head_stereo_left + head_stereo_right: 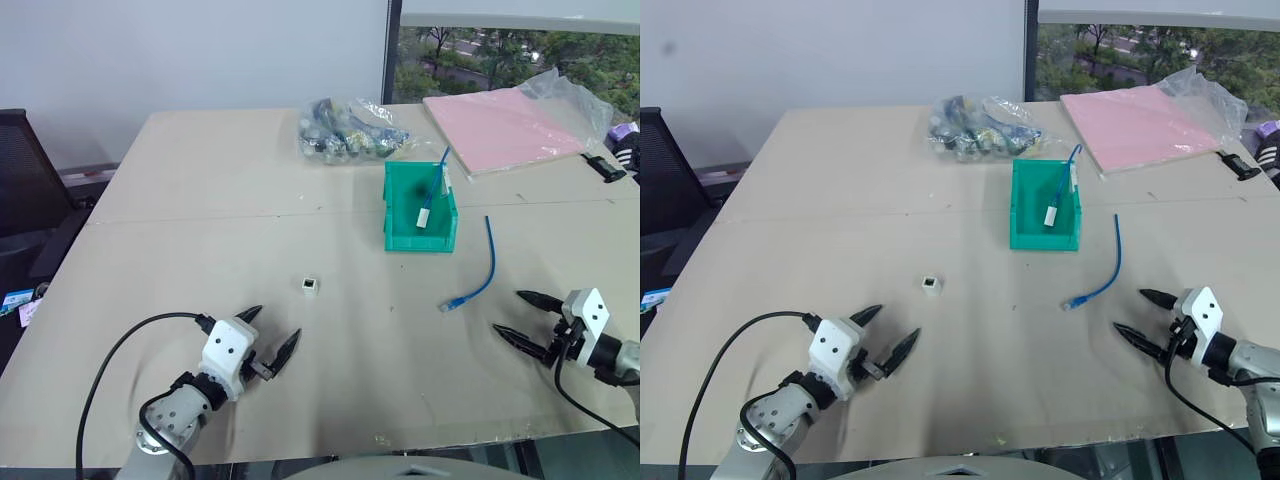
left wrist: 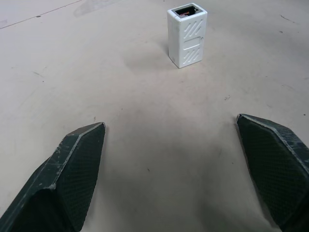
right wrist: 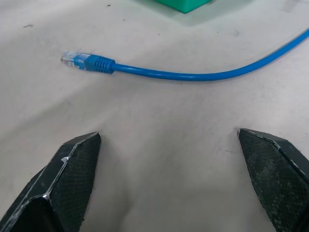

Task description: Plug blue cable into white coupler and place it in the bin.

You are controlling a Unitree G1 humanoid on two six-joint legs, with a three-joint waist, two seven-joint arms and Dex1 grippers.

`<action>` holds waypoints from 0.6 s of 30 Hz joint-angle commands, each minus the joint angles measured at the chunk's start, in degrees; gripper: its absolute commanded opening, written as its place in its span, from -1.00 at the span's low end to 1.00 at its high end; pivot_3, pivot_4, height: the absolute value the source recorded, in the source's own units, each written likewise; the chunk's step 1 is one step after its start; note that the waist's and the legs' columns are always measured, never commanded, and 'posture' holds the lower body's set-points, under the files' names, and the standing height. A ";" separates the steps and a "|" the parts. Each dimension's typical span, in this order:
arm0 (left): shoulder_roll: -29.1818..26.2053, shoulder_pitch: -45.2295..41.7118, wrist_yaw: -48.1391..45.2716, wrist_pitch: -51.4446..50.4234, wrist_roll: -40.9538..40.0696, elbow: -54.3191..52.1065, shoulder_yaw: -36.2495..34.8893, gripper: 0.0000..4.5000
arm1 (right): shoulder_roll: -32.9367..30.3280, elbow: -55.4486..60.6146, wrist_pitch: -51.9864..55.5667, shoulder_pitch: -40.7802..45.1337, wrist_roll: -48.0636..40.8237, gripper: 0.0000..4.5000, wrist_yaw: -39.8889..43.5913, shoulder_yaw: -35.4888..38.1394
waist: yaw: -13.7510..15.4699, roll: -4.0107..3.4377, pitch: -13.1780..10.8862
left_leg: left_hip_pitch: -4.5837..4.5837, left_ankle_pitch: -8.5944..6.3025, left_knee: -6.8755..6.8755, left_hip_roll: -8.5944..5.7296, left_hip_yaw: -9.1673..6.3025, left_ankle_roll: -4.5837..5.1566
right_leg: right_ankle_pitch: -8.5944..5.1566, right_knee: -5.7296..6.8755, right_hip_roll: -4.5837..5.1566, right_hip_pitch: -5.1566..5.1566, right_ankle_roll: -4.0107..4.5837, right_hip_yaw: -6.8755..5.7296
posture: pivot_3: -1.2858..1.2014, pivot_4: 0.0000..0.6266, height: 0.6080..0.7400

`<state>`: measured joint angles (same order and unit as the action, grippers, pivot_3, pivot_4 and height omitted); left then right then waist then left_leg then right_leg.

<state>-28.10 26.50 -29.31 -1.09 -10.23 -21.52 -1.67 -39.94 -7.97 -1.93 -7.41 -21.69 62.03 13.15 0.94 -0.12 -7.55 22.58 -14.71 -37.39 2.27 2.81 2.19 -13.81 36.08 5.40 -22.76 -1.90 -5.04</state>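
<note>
At the near left of the table (image 1: 180, 260), the left gripper (image 1: 273, 332) rests low over the surface with its two black fingers spread wide and nothing between them. The white coupler (image 1: 310, 285) stands upright on the tabletop a little ahead of that gripper and slightly to its right, apart from the fingertips; in the left wrist view it sits beyond the gap between the fingers, its dark socket facing up. Farther back, past the table's middle, the bin (image 1: 400, 205) sits on the surface, and inside it lies another blue cable plugged into a white coupler (image 1: 430, 200). Behind the bin lie a clear bag of bundled cables (image 1: 350, 130) and a pink pad (image 1: 500, 125). To the right of the bin, the blue cable (image 1: 487, 268) lies loose on the table in a gentle curve, its near plug pointing left. The right gripper (image 1: 520, 316), fingers released and wide apart, holds nothing; the cable's plug lies just ahead of its fingertips, not touching them.
</note>
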 commanded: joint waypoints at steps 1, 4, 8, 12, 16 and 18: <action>-3.04 -0.12 -5.12 -3.17 -2.05 -4.06 1.65 1.00 | -2.18 5.21 3.06 2.58 -1.55 0.99 2.42 -1.44 | -0.01 -0.01 -0.15 | 0.01 0.00 0.00 0.00 0.00 0.00 | 0.00 0.01 0.00 -0.01 0.00 0.00 | 0.03 -0.52 0.83; -7.28 -3.62 -10.51 -6.66 -7.59 -10.48 0.58 1.00 | -4.79 7.24 4.82 5.84 -1.38 0.99 6.00 -3.94 | -0.06 0.10 -0.57 | 0.11 0.01 -0.05 0.02 -0.01 0.00 | 0.01 0.19 -0.04 -0.21 0.02 0.02 | 0.03 -0.52 0.83; -13.44 -10.15 -17.33 -10.97 -13.17 -15.81 0.34 1.00 | -7.21 7.93 5.79 11.58 -1.21 0.99 11.04 -7.69 | 0.12 0.37 -0.84 | 0.17 0.03 -0.16 0.04 -0.06 -0.02 | 0.01 0.48 -0.13 -0.35 0.06 0.04 | 0.03 -0.52 0.83; -16.54 -15.99 -21.16 -14.31 -16.25 -18.22 1.84 1.00 | -7.41 6.37 5.82 16.67 0.45 0.99 15.00 -12.35 | -0.07 0.60 -1.13 | 0.21 0.03 -0.16 0.01 0.00 -0.02 | 0.18 0.55 -0.29 -0.44 0.16 0.17 | 0.03 -0.52 0.83; -17.66 -19.68 -23.19 -16.22 -16.34 -19.27 4.32 1.00 | -5.65 1.67 3.14 21.63 3.84 0.99 16.79 -16.90 | -0.12 0.72 -1.29 | 0.19 0.03 -0.16 0.02 0.03 -0.02 | 0.26 0.58 -0.37 -0.45 0.03 0.22 | 0.03 -0.52 0.83; -17.51 -20.91 -23.42 -16.95 -16.80 -19.46 4.73 1.00 | -4.74 -0.72 1.92 23.74 4.82 0.99 17.78 -18.47 | -0.11 0.75 -1.34 | 0.19 0.03 -0.16 0.03 0.02 -0.03 | 0.26 0.61 -0.38 -0.45 0.02 0.21 | 0.03 -0.52 0.83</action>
<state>-45.41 6.37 -52.27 -17.73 -25.95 -38.92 2.99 -44.82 -7.60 1.71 14.94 -17.64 78.39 -4.71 0.84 0.63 -8.89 22.78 -14.68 -37.55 2.30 2.82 2.16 -13.54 36.70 5.02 -23.22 -1.88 -4.83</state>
